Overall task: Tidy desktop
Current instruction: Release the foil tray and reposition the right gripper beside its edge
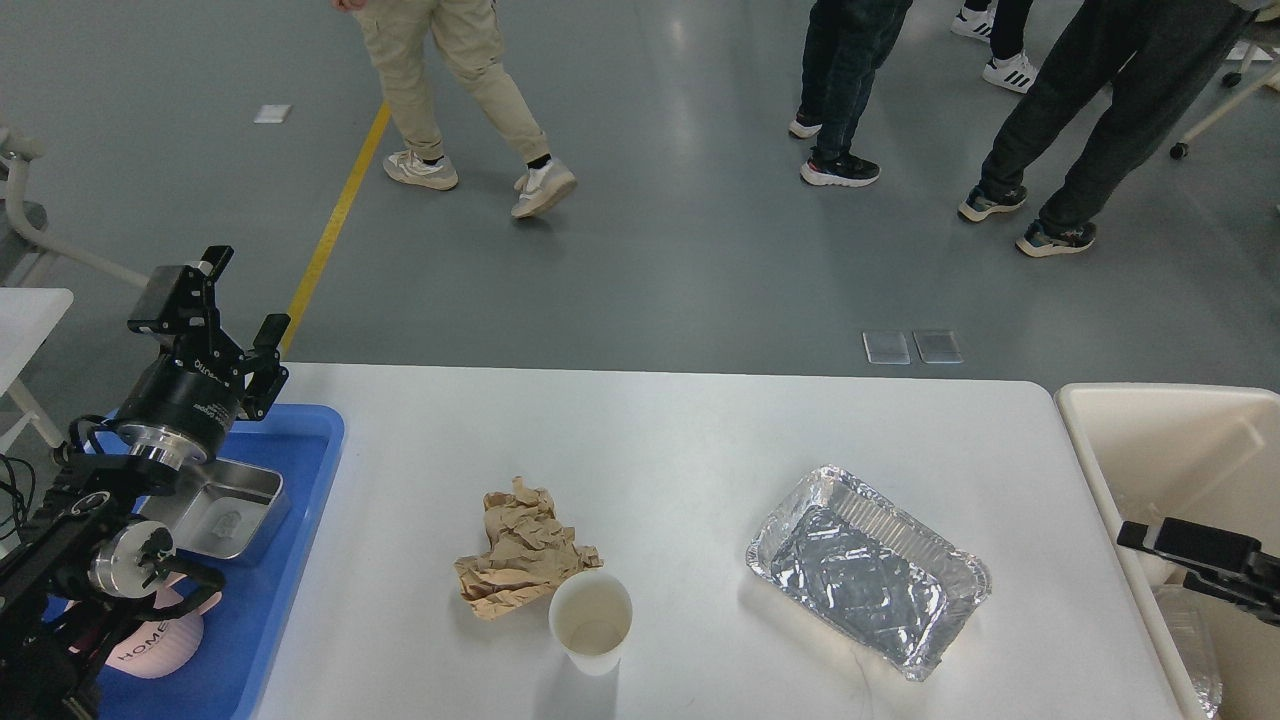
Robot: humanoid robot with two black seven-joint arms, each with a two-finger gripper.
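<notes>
The white desktop (680, 430) fills the middle of the head view. On it lie a crumpled brown paper (520, 550), a white paper cup (591, 620) standing upright just right of the paper, and an empty foil tray (868, 570) to the right. My left gripper (228, 300) is raised above the far end of the blue tray (270, 600), its fingers apart and empty. My right gripper (1165, 540) reaches in from the right edge over the beige bin (1110, 440); its fingers cannot be told apart.
The blue tray holds a metal box (225, 510) and a pink bowl (155, 645), partly hidden by my left arm. The beige bin holds a clear plastic item (1195, 640). Several people stand on the grey floor beyond the desk. A white table (25, 310) stands at far left.
</notes>
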